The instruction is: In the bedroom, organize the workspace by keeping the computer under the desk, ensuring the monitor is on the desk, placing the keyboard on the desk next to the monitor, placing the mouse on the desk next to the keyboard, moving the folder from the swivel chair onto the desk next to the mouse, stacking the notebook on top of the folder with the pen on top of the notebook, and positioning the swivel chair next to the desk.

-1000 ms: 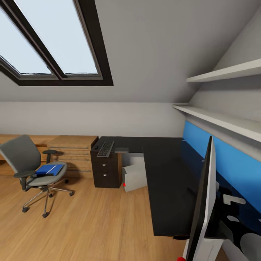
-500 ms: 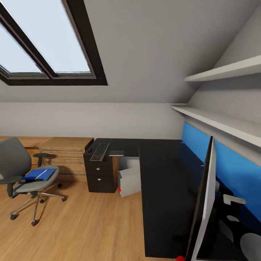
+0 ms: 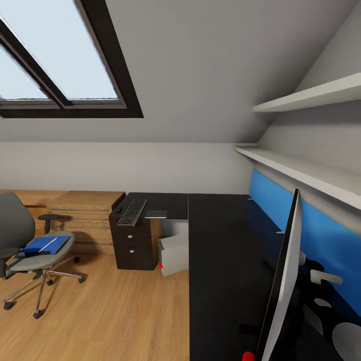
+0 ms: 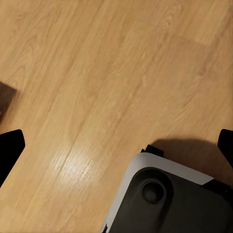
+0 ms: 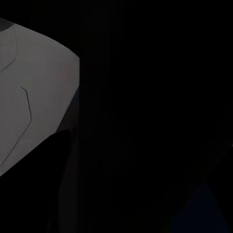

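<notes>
Folder (image 3: 44, 244): blue, lying on the swivel chair (image 3: 20, 235), well apart from the table (image 3: 225, 260).
Monitor (image 3: 283, 296): near; a turning base could clip it.
Claws: left claw (image 4: 116, 145) spread, empty over the floor; right, can't tell.

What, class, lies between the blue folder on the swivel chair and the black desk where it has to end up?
Nothing visible blocks the way. The folder lies on the swivel chair, apart from the desk; between them is open wood floor. The keyboard occupies the desk's far end.
</notes>
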